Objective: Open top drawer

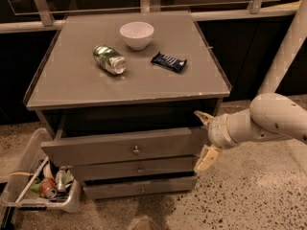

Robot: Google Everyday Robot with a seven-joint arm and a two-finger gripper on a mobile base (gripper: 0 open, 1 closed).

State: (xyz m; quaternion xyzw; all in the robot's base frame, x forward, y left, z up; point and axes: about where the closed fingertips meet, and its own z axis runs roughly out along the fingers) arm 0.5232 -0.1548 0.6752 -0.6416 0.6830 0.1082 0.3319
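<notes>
your top drawer [110,148] stands partly out beneath the desk [67,83] top (knob at centre). your hand [205,138] is at its right end, fingers spread apart, holding nothing. a bowl [136,34], a can [109,59] and a candy bar [169,62] lie on the desk.

A: What's on the desk [72,87]?
B: Bowl [136,34] at back. Can [110,59] front-left of it, bar [169,62] right of the can.
A: Tool?
B: Tool [204,138] just beside the top drawer's [96,150] right end. Bin [24,174] on the floor, left.
</notes>
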